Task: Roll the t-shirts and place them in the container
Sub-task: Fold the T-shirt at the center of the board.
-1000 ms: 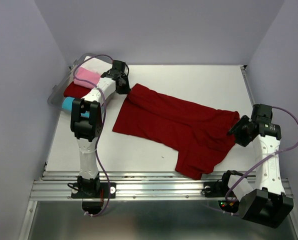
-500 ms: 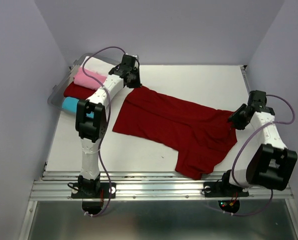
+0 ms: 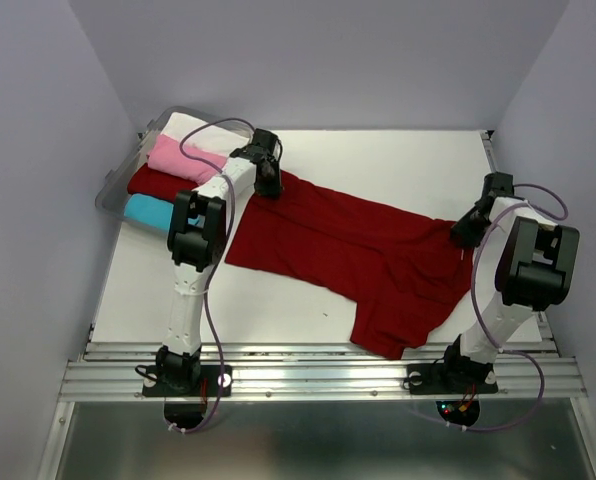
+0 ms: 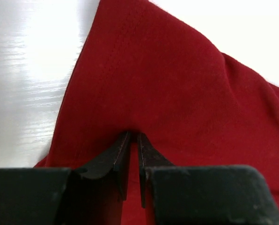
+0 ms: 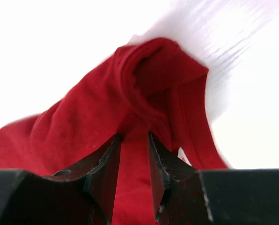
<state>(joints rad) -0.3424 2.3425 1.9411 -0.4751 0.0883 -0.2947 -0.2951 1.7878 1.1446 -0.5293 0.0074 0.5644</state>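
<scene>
Far left: clear bin (image 3: 111,192) at the surface (image 3: 388,160) edge holds a stack of tees: white t-shirt (image 3: 191,127), pink t-shirt (image 3: 176,155), second dark red t-shirt (image 3: 151,180), cyan t-shirt (image 3: 146,209). All of them look folded or rolled; which one can't be told from above.

Left pincer (image 3: 269,181) sits at the far-left corner of the large dark red t-shirt (image 3: 358,250), just beside the bin. In the wrist view the left pincer (image 4: 134,140) is clenched, jaws almost together with a thin fold of red cloth pinched between them.

The big shirt lies spread diagonally across the middle of the surface, mostly flat, with a few creases and one flap hanging toward the near edge.

Right side: right pincer (image 3: 465,228) is at the shirt's right edge. In its wrist view the right pincer (image 5: 134,140) is over the same cloth, jaws part open with no fold gripped between, a bunched-up ridge just beyond the tips.

Handling judgement: light, limp, soft knit; it will sag, stretch and wrinkle rather than hold shape (not slippery, not fragile). Best taken at hems or corners, both ends pulled taut so it lies smooth before rolling; a single-layer pinch could slip.

No brand, label or print readable anywhere.
</scene>
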